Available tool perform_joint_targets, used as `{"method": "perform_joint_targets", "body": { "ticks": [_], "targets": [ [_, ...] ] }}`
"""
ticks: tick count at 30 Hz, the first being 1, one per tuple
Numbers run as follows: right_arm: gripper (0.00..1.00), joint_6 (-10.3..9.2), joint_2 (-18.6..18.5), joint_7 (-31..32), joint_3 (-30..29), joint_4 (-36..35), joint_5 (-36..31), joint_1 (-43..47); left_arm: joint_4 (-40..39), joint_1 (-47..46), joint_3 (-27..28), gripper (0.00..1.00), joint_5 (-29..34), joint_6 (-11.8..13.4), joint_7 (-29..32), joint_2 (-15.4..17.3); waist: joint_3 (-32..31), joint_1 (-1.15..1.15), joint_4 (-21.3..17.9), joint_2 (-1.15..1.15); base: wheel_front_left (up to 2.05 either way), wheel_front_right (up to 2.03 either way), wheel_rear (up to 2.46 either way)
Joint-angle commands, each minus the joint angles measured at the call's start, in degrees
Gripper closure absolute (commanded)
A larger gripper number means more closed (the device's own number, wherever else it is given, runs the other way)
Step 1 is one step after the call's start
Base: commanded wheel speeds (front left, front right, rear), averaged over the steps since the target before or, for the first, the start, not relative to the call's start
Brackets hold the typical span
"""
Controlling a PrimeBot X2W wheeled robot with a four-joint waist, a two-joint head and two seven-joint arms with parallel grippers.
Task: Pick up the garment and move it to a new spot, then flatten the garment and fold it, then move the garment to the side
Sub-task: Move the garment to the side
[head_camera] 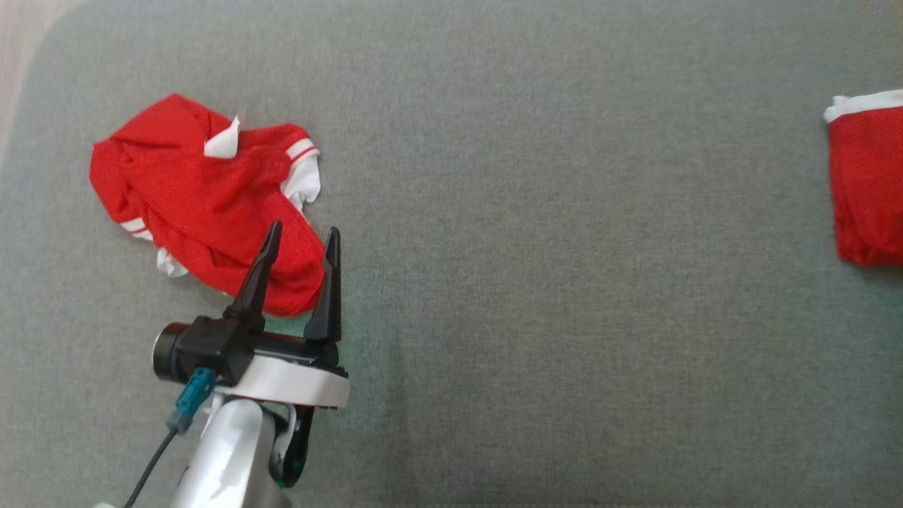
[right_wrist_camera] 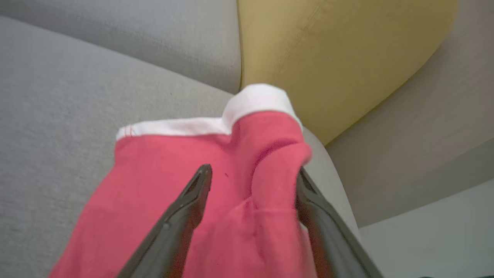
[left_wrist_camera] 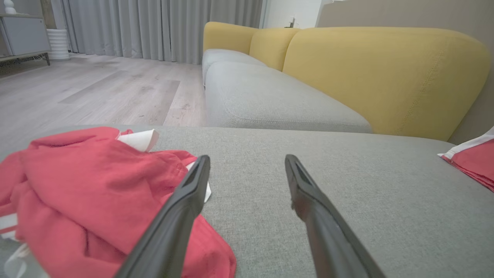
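The crumpled red shirt [head_camera: 204, 197] lies at ten o'clock on the grey cushion [head_camera: 529, 282]. The left hand [head_camera: 304, 227], fingers apart, is at its five o'clock edge. The folded red garment [head_camera: 868, 190] lies at three o'clock. The right hand [right_wrist_camera: 252, 170] has its fingers apart, with red cloth between them.

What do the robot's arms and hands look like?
Its left hand has two long, black, pointy fingers on a black block. Behind that sits a white ring, then a shiny silver forearm. A teal plug with a dark cable sits beside it. The right hand has the same black fingers.
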Motion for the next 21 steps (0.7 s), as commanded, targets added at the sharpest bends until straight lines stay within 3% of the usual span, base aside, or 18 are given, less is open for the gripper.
{"method": "perform_joint_targets", "body": {
  "ticks": [1, 8, 11, 17, 21],
  "targets": [
    [0.0, -0.05, -0.6, -1.4, 0.2, -2.2, -0.4, -1.0, -1.5, -1.1, 2.5, 0.0, 0.0, 0.0, -0.4, 0.2, -1.6, 0.0, -0.5, 0.0, 0.0, 0.0, 0.0],
    [0.0, -0.05, 7.1, -7.0, 1.7, -8.4, 2.7, 0.4, -1.8, 1.6, 3.3, 0.0, -0.7, 0.4, -0.4, 0.2, -7.4, 0.0, -2.6, 0.0, 0.0, 0.0, 0.0],
    [0.0, -0.05, 12.7, -8.6, 1.9, -13.0, 5.0, 1.9, -2.3, 2.6, 3.6, 0.0, -0.5, 0.5, -0.4, 0.2, -9.5, 0.0, -3.7, 0.0, 0.0, 0.0, 0.0],
    [0.0, -0.05, 22.6, -10.5, 4.2, -21.7, 8.8, 9.7, -2.8, 4.8, 3.3, 0.0, -0.7, 0.9, -0.4, 0.2, -13.3, 0.0, -5.2, 0.0, 0.0, 0.0, 0.0],
    [0.0, -0.05, 27.1, -11.5, 5.3, -25.6, 9.3, 16.3, -3.0, 6.2, 2.7, 0.0, -1.0, 1.2, -0.4, 0.2, -14.9, 0.0, -5.4, 0.0, 0.0, 0.0, 0.0]
  ]
}}
